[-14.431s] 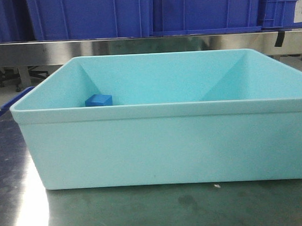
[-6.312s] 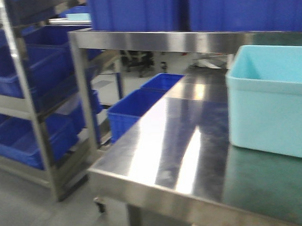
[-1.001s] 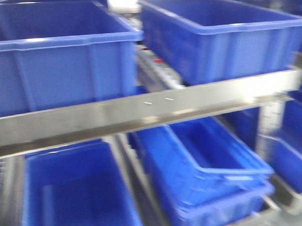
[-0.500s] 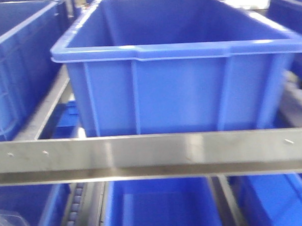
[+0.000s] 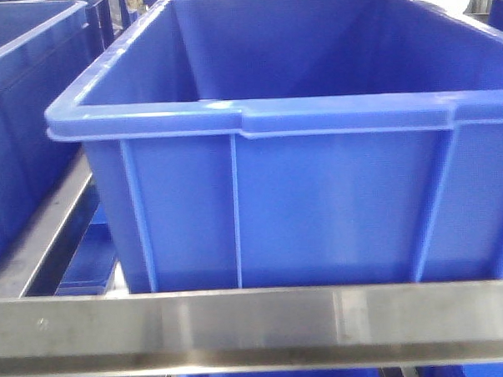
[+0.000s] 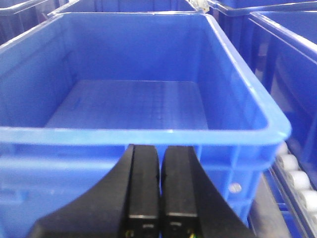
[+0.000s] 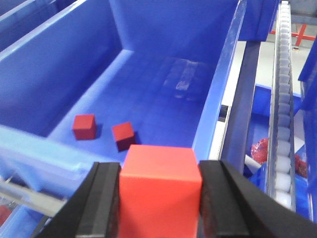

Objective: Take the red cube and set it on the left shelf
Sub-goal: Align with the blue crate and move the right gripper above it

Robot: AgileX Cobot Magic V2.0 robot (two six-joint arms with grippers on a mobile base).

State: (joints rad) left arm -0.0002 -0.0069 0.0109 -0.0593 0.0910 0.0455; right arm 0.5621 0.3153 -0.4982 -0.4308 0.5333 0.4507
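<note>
The right hand (image 7: 159,196) has its two black fingers closed on the small plain red cube (image 7: 161,171), held at the near edge of a deep dark-blue plastic crate (image 7: 220,94). On that crate's smooth floor lie two darker red cubes (image 7: 84,127), near each other but apart. A white roller track (image 7: 283,99) runs along the right. The left hand (image 6: 160,171), fingers pressed together on nothing, faces a second blue crate (image 6: 237,124). The flat rail of the brushed stainless-steel shelf (image 5: 257,326) crosses the near side
</note>
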